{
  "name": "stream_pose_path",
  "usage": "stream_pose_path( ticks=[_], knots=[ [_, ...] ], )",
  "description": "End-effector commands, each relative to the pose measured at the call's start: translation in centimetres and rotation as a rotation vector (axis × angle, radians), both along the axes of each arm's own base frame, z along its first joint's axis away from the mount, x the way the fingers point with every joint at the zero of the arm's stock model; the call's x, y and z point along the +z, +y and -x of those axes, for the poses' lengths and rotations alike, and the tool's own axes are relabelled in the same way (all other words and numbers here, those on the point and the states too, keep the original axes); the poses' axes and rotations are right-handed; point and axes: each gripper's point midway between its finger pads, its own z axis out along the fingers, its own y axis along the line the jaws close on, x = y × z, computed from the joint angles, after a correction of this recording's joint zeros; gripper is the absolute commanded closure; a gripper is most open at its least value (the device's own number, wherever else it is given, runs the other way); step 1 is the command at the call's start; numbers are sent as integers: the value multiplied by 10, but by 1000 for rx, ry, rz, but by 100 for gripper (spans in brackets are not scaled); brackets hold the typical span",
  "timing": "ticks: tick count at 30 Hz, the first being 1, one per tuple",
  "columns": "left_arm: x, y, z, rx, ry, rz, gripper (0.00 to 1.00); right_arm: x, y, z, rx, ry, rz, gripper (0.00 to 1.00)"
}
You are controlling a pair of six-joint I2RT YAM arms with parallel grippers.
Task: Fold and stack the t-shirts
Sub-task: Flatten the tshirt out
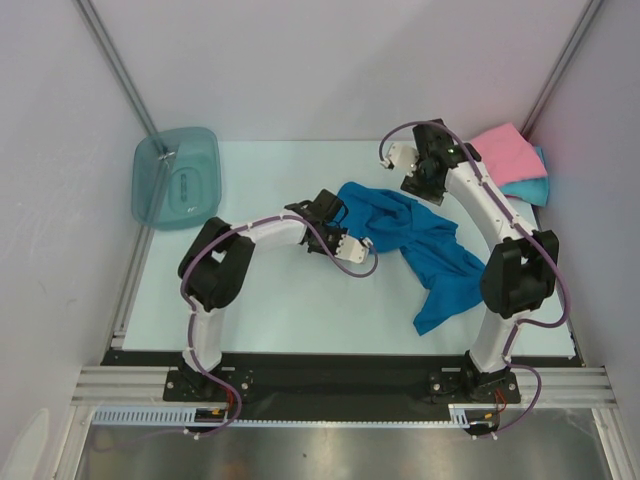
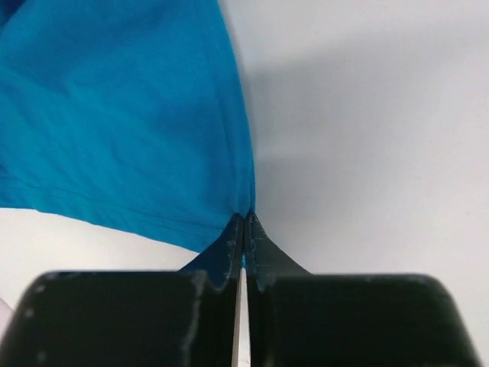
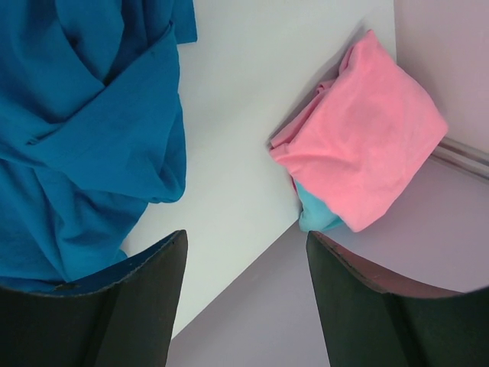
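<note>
A deep blue t-shirt point(image 1: 420, 250) lies crumpled right of the table's middle; it also fills the upper left of the left wrist view point(image 2: 122, 115) and the left side of the right wrist view point(image 3: 84, 138). My left gripper point(image 1: 340, 212) point(image 2: 244, 219) is shut on that shirt's left hem, with the cloth pinched between the fingertips. A folded pink t-shirt point(image 1: 503, 152) point(image 3: 367, 145) rests on a folded turquoise t-shirt point(image 1: 530, 188) point(image 3: 317, 215) in the back right corner. My right gripper point(image 1: 418, 185) point(image 3: 244, 245) hangs open between the blue shirt and the folded pile, holding nothing.
A translucent teal plastic bin point(image 1: 175, 178) stands at the back left corner. White enclosure walls close in the table point(image 1: 280, 300) at the back and both sides; the folded pile sits against the right wall.
</note>
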Motion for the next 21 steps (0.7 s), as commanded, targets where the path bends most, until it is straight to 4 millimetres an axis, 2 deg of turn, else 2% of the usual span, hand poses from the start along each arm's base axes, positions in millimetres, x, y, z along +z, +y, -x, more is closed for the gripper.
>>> stream_pose_path(
  ticks=[1,5,6,8,9,10,11,12,13,15,16,19,21],
  knots=[
    [-8,4,8,-32,14,-37,100,42,-4,-9,-21,-125,-26,30],
    [-6,13,6,-4,18,-57,100,45,-9,-12,-28,-135,-25,30],
    [0,14,-1,15,4,-58,100,44,-10,-13,-32,-136,-24,30],
    [11,29,-20,101,-15,-69,100,44,-10,-12,-32,-132,-29,30],
    [25,32,-36,148,-23,-63,100,42,-10,-10,-30,-126,-29,30],
    [35,51,-55,224,-29,-62,100,40,-10,-8,-28,-114,-29,30],
    [40,68,-61,293,-5,-86,100,38,-10,-6,-24,-104,-29,30],
    [65,73,-84,343,-50,-54,100,36,-9,-5,-18,-96,-29,30],
    [71,101,-101,420,-60,-59,100,31,-8,-1,-11,-70,-30,30],
    [91,129,-113,481,-84,-71,100,25,-6,4,4,-39,-23,29],
    [105,155,-120,533,-120,-83,100,20,-6,8,8,-21,-20,29],
    [121,194,-122,576,-156,-123,99,11,-6,9,11,6,-1,29],
    [137,209,-119,586,-181,-142,100,6,-8,4,-6,10,4,29]
  ],
)
